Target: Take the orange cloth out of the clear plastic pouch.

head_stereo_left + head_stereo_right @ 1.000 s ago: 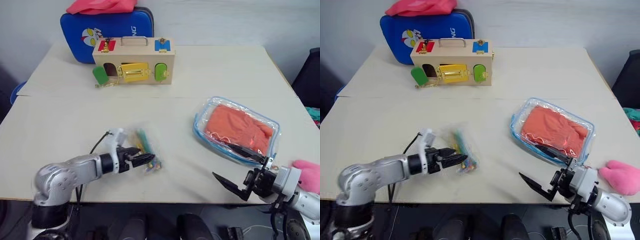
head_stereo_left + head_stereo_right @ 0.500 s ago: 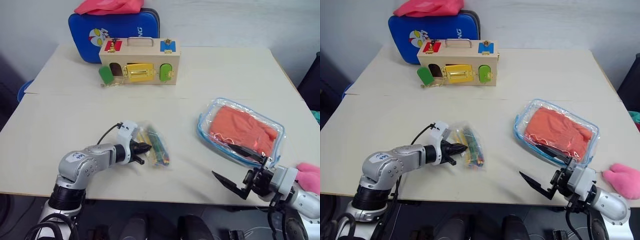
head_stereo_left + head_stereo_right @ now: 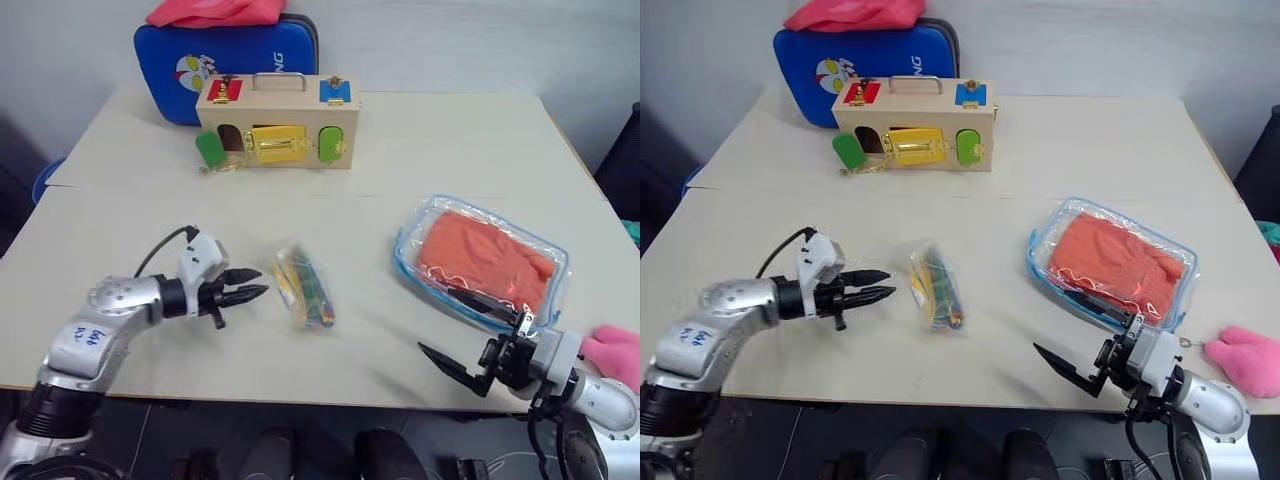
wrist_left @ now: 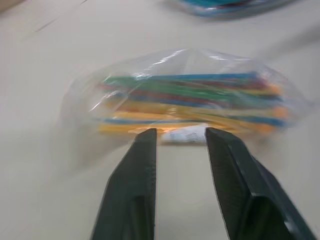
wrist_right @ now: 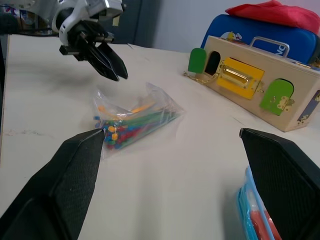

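From the head views I count two end effectors, one clear plastic pouch [image 3: 482,261], one orange cloth [image 3: 480,259] lying inside it, one small bag of coloured sticks [image 3: 302,288], one wooden box [image 3: 276,121], one blue case [image 3: 222,54] with a pink-red cloth [image 3: 212,11] on top, and one pink fuzzy lump [image 3: 612,346] at the worktop's [image 3: 420,150] near edge. The left end effector [image 3: 254,283] hovers with its two fingers a little apart, holding nothing; the stick bag lies just beyond its tips, not touching. The right end effector [image 3: 478,341] stands spread wide and empty, its upper finger over the pouch's near edge; whether it touches I cannot tell. The fuzzy lump sits just behind that hand.

The left wrist view brings up close what the head views leave small: the bag of coloured sticks [image 4: 187,102] lies crosswise just past the two dark fingers [image 4: 131,190], with a clear gap between them.

The right wrist view looks between its own wide-set fingers [image 5: 60,185] to the stick bag [image 5: 132,120], the left end effector [image 5: 107,62] above it, the wooden box [image 5: 255,90], and a corner of the pouch [image 5: 257,212] beside one finger.
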`<action>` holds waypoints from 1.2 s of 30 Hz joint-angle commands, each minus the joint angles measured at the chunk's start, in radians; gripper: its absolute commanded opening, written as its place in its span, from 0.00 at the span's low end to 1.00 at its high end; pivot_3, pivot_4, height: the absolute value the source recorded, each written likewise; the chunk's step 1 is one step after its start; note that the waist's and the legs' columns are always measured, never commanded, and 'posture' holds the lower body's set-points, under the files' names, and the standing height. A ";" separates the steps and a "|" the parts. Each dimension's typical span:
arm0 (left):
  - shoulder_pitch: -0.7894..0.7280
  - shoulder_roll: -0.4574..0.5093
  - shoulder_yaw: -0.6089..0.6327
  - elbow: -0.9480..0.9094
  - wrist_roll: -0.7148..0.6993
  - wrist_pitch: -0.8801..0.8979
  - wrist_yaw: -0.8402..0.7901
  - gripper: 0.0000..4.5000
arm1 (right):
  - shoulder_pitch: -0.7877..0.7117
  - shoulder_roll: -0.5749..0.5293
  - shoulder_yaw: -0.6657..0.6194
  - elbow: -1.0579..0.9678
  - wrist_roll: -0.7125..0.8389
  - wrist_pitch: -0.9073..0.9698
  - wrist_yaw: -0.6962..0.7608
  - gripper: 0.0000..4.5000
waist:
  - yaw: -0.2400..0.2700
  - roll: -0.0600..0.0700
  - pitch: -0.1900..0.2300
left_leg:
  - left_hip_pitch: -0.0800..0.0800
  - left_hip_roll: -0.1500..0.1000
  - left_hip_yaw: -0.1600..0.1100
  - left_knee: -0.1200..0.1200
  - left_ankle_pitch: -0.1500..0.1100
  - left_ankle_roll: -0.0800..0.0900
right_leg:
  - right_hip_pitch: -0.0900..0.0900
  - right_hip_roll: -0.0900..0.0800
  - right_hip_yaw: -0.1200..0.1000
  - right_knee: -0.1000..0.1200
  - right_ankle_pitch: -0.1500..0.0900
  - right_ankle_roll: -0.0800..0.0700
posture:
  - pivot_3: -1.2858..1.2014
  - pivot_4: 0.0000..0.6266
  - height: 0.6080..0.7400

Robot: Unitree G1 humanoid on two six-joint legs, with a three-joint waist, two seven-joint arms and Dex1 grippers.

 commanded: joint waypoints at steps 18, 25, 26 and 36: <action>-0.592 -0.358 -0.410 0.898 0.521 -0.926 -0.370 0.62 | 0.078 -0.014 -0.065 -0.055 0.015 -0.002 -0.034 1.00 | -0.002 -0.003 0.001 | -0.001 -0.001 0.005 0.001 0.001 0.004 | -0.002 0.003 -0.006 0.005 0.001 0.003 | 0.52 0.24 1.00; -0.592 -0.392 -0.370 0.961 0.572 -0.937 -0.195 0.16 | 0.080 -0.008 -0.056 -0.059 0.006 -0.005 -0.051 1.00 | 0.006 -0.003 0.001 | 0.000 -0.003 0.003 0.005 0.002 0.007 | 0.001 0.001 -0.005 0.004 0.003 0.005 | 0.52 0.24 1.00; -0.569 -0.393 -0.352 0.934 0.538 -0.875 -0.207 0.10 | 0.078 -0.008 -0.054 -0.059 0.004 -0.005 -0.052 1.00 | 0.005 -0.003 0.001 | 0.000 -0.003 0.003 0.005 0.002 0.007 | 0.001 0.001 -0.004 0.005 0.003 0.005 | 0.52 0.24 1.00; -0.363 -0.312 -0.018 0.632 0.381 -0.329 0.128 0.01 | 0.012 -0.001 -0.008 -0.044 0.013 0.013 -0.046 1.00 | -0.024 -0.003 0.001 | 0.000 0.000 0.002 0.003 0.002 0.004 | -0.002 0.001 -0.002 0.005 0.002 0.005 | 0.52 0.24 1.00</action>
